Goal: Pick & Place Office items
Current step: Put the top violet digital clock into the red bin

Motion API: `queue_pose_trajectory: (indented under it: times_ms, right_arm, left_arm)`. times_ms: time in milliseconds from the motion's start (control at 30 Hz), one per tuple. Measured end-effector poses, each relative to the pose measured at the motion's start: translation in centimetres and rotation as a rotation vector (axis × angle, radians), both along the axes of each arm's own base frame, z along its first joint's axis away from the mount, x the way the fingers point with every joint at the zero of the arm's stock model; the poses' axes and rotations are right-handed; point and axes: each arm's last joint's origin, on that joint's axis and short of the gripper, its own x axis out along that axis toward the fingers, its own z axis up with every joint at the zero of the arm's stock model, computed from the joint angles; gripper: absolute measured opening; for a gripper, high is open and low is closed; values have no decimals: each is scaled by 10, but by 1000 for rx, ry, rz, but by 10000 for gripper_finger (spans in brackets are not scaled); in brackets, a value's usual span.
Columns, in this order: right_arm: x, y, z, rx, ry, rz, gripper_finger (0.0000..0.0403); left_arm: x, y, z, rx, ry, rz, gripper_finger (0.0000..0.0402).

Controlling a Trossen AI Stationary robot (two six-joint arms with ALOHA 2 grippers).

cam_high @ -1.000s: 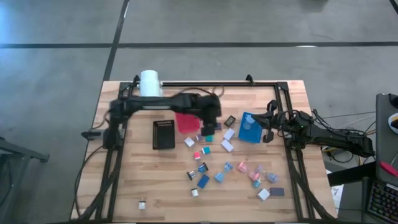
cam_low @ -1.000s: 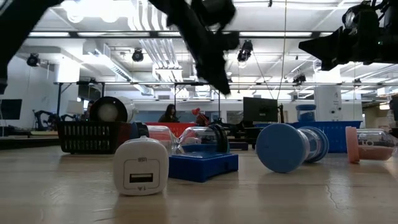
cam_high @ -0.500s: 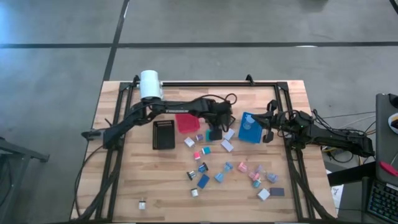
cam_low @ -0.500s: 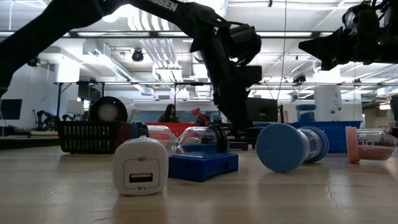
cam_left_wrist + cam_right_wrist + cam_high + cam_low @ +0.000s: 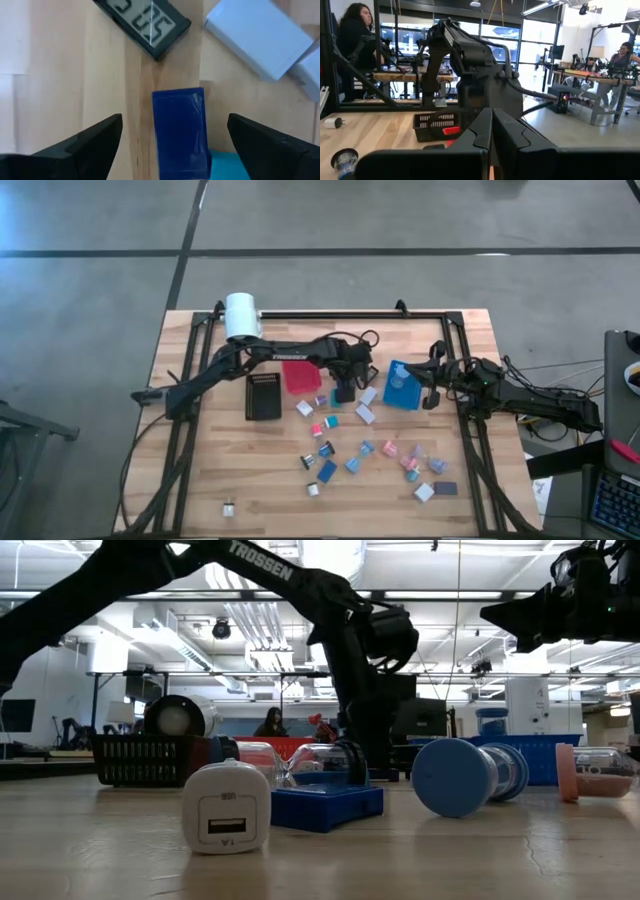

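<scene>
The left gripper (image 5: 172, 135) hangs low over the table with its jaws spread wide, empty, straddling a dark blue block (image 5: 180, 132). In the high view that gripper (image 5: 345, 388) sits just beside the red bin (image 5: 299, 375), on the side facing the blue bin (image 5: 400, 387). The spread looks chosen so each finger can pass one long flank of the block. The block lies flat; its long axis runs between the fingers, one short end pointing at a small black digital clock (image 5: 145, 22), the other touching a teal piece (image 5: 227, 165). A white box (image 5: 260, 37) lies near (clear of the fingers). The right gripper (image 5: 491, 142), clenched on nothing, waits above the blue bin.
</scene>
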Motion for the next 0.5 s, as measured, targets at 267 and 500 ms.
queue_pose_trajectory:
  times_ms: [267, 500]
  right_arm:
    - [0, 0, 0, -15, 0, -2, 13]
    - [0, 0, 1, -20, -2, -3, 13]
  left_arm:
    - [0, 7, -16, -23, 32, 19, 328]
    - [1, 9, -21, -25, 35, 12, 199]
